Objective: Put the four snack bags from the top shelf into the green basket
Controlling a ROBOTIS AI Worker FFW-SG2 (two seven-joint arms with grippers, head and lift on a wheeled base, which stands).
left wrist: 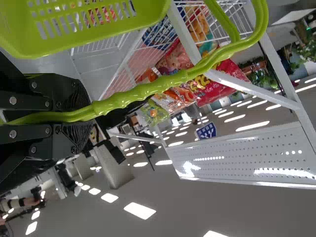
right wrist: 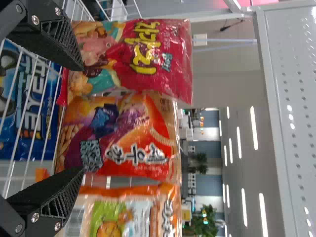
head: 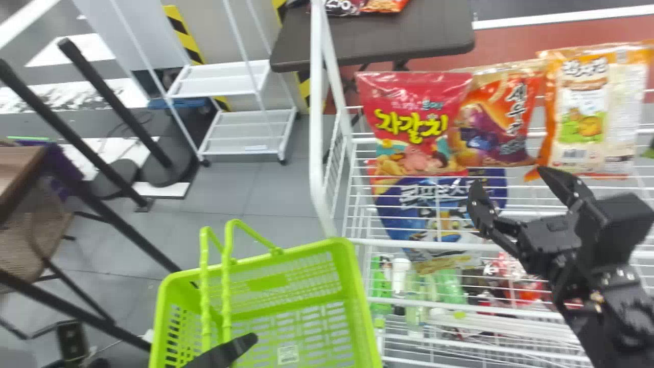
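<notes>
My right gripper [head: 508, 177] stands open before the orange-and-purple bag [head: 498, 120] on the top shelf; a red bag [head: 414, 120] is left of it, an orange-and-white bag [head: 582, 115] right. In the right wrist view the open right gripper [right wrist: 82, 120] has the orange-and-purple bag [right wrist: 118, 138] between and beyond its fingers, apparently ungripped. Something green [head: 649, 153] shows at the right edge, unclear what. My left gripper [head: 222, 353] is at the green basket [head: 327, 248]; in the left wrist view the left gripper [left wrist: 81, 116] is shut on the basket's handle [left wrist: 148, 90].
A blue bag [head: 439, 204] lies below the top shelf's wires, with bottles [head: 401, 276] lower down. The rack's white post [head: 317, 117] rises between basket and bags. A brown table [head: 378, 41] stands behind, a small white rack [head: 245, 128] at the back left.
</notes>
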